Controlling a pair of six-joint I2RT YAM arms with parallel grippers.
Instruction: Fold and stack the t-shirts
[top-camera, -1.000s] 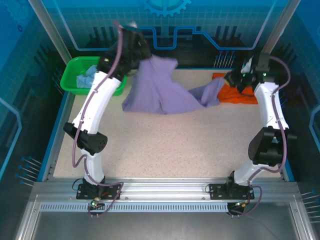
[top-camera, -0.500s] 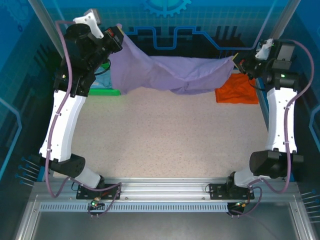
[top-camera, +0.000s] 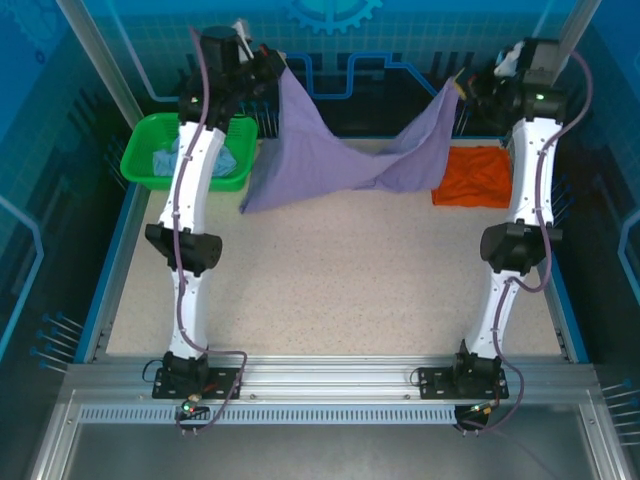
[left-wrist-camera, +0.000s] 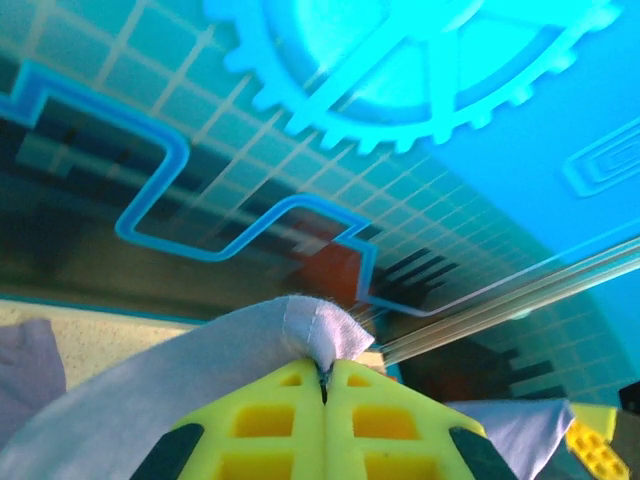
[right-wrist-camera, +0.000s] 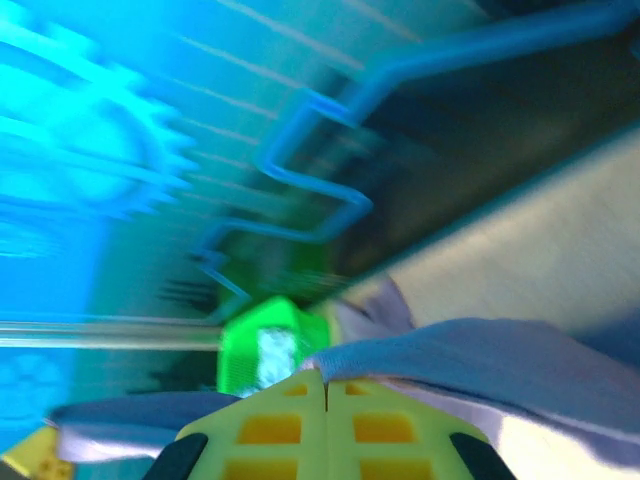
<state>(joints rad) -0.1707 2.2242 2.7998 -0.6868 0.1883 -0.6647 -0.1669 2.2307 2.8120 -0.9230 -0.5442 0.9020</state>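
The lavender t-shirt (top-camera: 340, 150) hangs stretched between both raised arms at the back of the table, sagging in the middle with its lower edge near the tabletop. My left gripper (top-camera: 275, 68) is shut on one edge of it; in the left wrist view the yellow fingers (left-wrist-camera: 290, 400) pinch a hemmed fold of the lavender t-shirt (left-wrist-camera: 300, 330). My right gripper (top-camera: 462, 86) is shut on the other edge, seen as the lavender t-shirt (right-wrist-camera: 480, 355) draped over the closed tips. An orange t-shirt (top-camera: 474, 176) lies folded at the back right. A light blue t-shirt (top-camera: 175, 158) lies in the basket.
A green basket (top-camera: 150, 175) stands at the back left, beside the left arm; it shows blurred as a green basket (right-wrist-camera: 265, 350) in the right wrist view. A blue back wall (top-camera: 330, 40) stands close behind both grippers. The speckled tabletop (top-camera: 340, 280) stretches toward the arm bases.
Both arms have risen and drawn toward the back wall, lifting the lavender shirt off the table. The shirt went from a taut horizontal span to a deep V-shaped sag.
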